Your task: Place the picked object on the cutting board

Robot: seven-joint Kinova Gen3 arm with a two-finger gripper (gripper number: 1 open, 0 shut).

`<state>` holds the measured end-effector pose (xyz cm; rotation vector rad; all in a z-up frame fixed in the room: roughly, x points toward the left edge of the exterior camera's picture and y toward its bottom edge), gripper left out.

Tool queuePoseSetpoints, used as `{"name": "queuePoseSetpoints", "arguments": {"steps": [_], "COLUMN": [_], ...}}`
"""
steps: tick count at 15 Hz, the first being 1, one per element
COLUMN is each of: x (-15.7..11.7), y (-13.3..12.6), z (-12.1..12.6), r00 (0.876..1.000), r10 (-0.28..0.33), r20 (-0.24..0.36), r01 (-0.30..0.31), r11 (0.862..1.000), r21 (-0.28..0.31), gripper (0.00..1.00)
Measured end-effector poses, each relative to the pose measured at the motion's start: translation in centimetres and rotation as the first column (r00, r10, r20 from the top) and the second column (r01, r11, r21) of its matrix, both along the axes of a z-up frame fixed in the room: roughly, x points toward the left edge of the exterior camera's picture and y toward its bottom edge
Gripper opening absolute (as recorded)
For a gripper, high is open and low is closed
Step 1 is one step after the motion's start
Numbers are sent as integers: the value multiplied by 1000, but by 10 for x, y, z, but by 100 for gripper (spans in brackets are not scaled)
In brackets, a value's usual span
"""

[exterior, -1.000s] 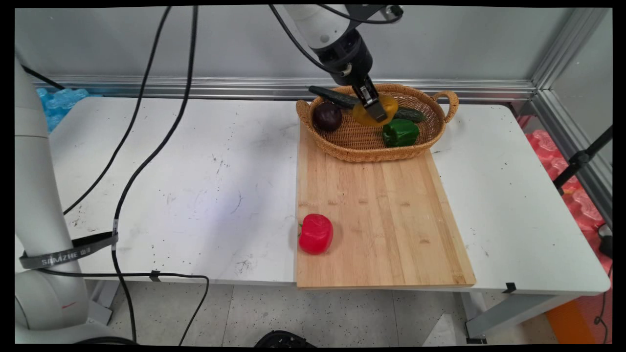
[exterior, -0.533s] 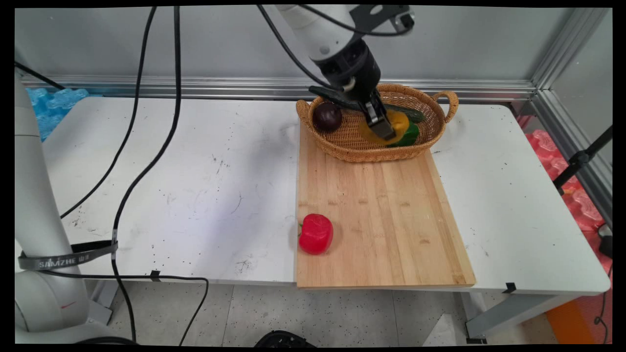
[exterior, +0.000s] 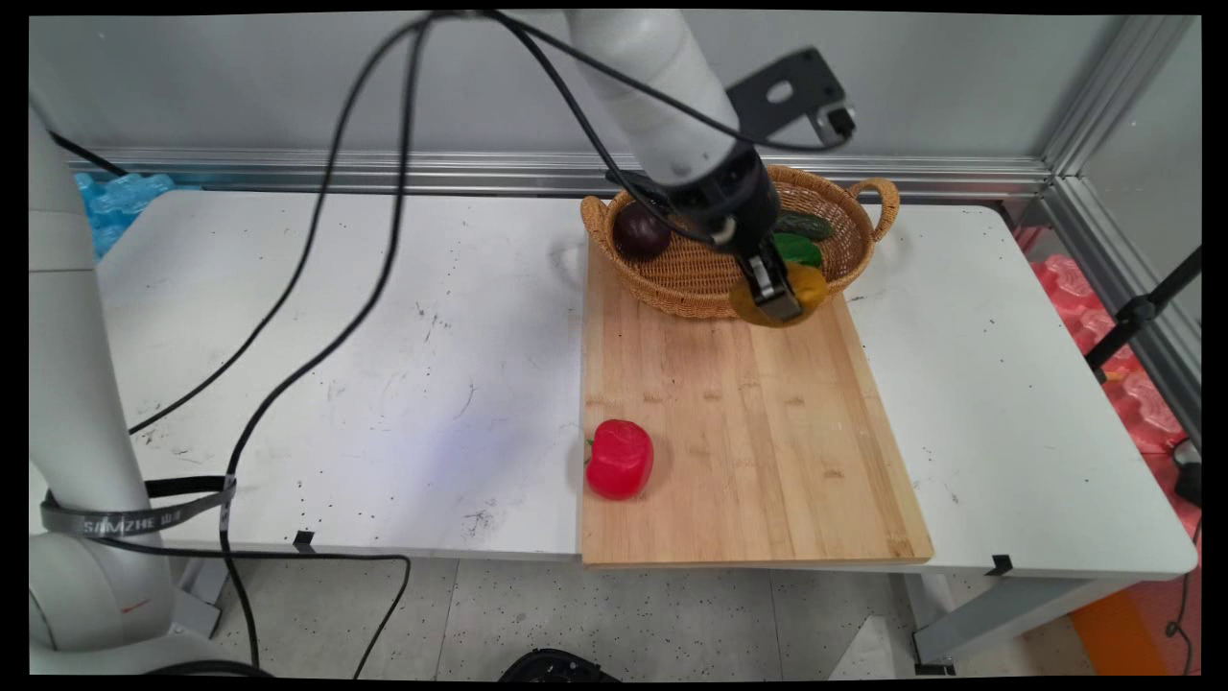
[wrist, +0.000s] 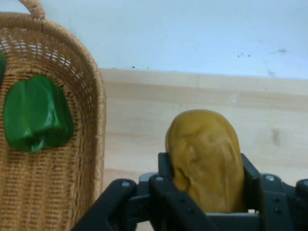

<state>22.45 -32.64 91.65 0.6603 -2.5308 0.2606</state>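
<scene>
My gripper [exterior: 775, 299] is shut on a yellow-brown potato [exterior: 811, 288], held in the air over the near rim of the wicker basket [exterior: 691, 288] and the far end of the wooden cutting board [exterior: 748, 422]. In the hand view the potato [wrist: 204, 159] sits between the black fingers [wrist: 166, 175], with the board [wrist: 192, 120] below it and the basket [wrist: 91, 120] to the left. A green pepper [wrist: 36, 113] lies in the basket. In the main view the green pepper [exterior: 801, 250] is partly hidden behind the hand.
The basket also holds a dark purple onion [exterior: 641, 228] and a cucumber [exterior: 806, 225]. A red pepper [exterior: 620, 459] lies at the board's near left edge. Black cables [exterior: 317, 250] hang over the table's left half. An aluminium frame [exterior: 1084, 125] lines the back and right.
The gripper has carried the potato toward the near side, from over the basket's middle to its near rim above the board.
</scene>
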Motion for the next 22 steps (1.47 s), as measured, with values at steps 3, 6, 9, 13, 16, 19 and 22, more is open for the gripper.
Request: {"name": "queuePoseSetpoints", "arguments": {"steps": [3,6,9,13,16,19,22], "x": [-17,-31,-45,-63,-71,-76,-78], "y": [-13,-25,-36,-46,-50,-53,-56], "z": [-23,-45,-69,-98,-115,-126,-129], "r00": [1000,999,999,998,998,997,997], "r10": [11,21,23,9,-1,-8,-12], "r20": [19,37,50,61,70,76,74], "r01": [-11,-21,-24,-12,-4,1,6], "r11": [1000,1000,999,998,997,996,997], "r21": [-2,6,25,58,78,88,83], "gripper": [0,0,0,0,0,0,100]}}
